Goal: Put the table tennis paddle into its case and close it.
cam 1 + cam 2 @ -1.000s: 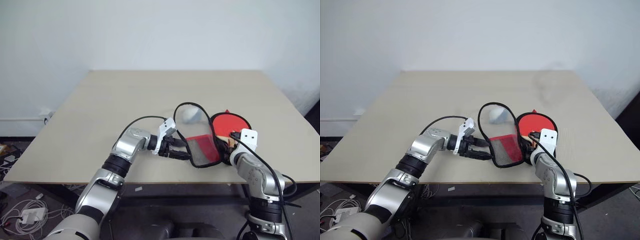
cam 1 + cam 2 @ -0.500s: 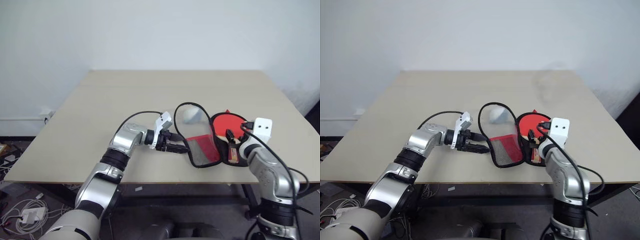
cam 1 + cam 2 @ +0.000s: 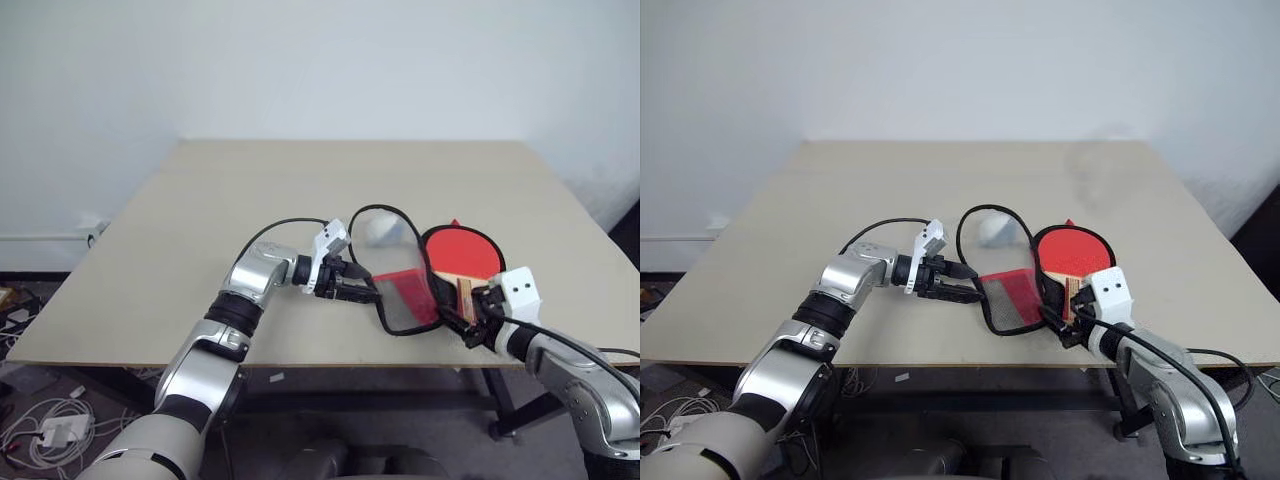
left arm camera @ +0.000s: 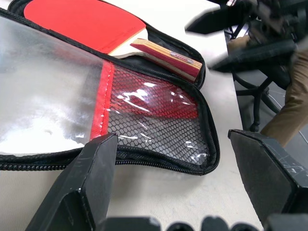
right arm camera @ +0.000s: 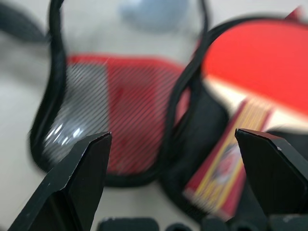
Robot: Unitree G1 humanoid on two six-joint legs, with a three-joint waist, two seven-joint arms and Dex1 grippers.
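Logging progress: paddle lies in the open case near the table's front edge; our left gripper and right gripper both spread, empty; closing remains.

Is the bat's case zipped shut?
No, the case lies open, its lid flap folded aside, with the paddle showing inside.

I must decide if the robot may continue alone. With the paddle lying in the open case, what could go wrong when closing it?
1. The paddle handle lies beside the case rim near the table edge; the lid may catch on it.
2. The left claw is open beside the mesh lid, not gripping; a push could slide the case toward the edge.
3. The right claw, open, sits by the handle and could knock it.
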